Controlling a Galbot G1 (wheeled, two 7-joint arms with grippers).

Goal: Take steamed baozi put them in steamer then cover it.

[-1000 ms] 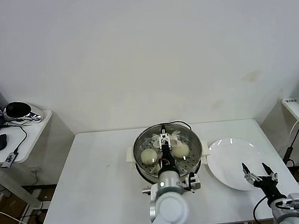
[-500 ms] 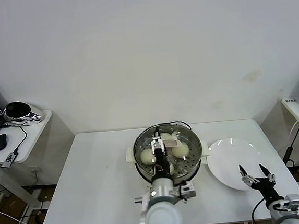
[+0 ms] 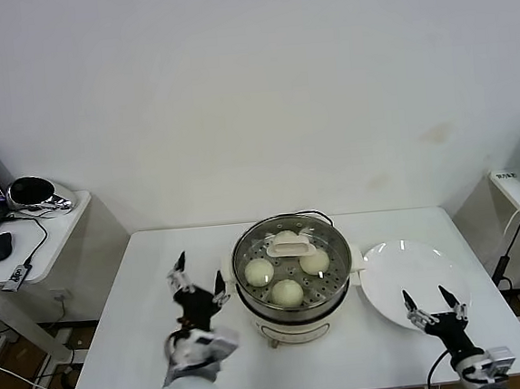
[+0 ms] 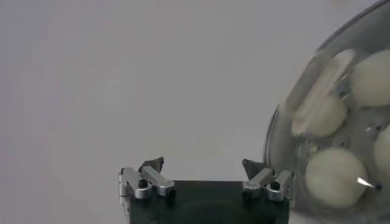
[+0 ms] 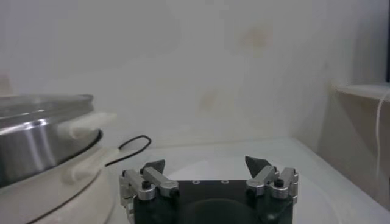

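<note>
While four steamed baozi [image 3: 288, 291] sit inside the steamer [image 3: 295, 314] at the centre of the white bench [image 3: 145, 341], both arms hang clear of it; the pot's shiny steel wall rises from a white base, with white side handles showing at either flank, and a glass lid with a cream handle [image 3: 290, 243] lies over the buns, which show through it; one bun sits partly under that handle toward the back of the pot, two lie left and right of centre, and one lies nearest the camera.

Left of the steamer in the head view, the left gripper [image 3: 196, 283] hovers above bare bench with its jaws spread wide and nothing between them; its own wrist camera shows the dark fingertips [image 4: 153, 164] well apart over plain white surface, the steamer's rim and buns at the right edge of that frame.

At the lower right of the head view, the right gripper [image 3: 434, 305] stands over the near edge of a flat white plate [image 3: 390, 279], jaws likewise apart and holding nothing; the plate lies just beside the steamer's right handle; the right wrist view shows the steel pot at the left of its frame and a black cable [image 5: 131, 148] lying on the bench behind it.
</note>
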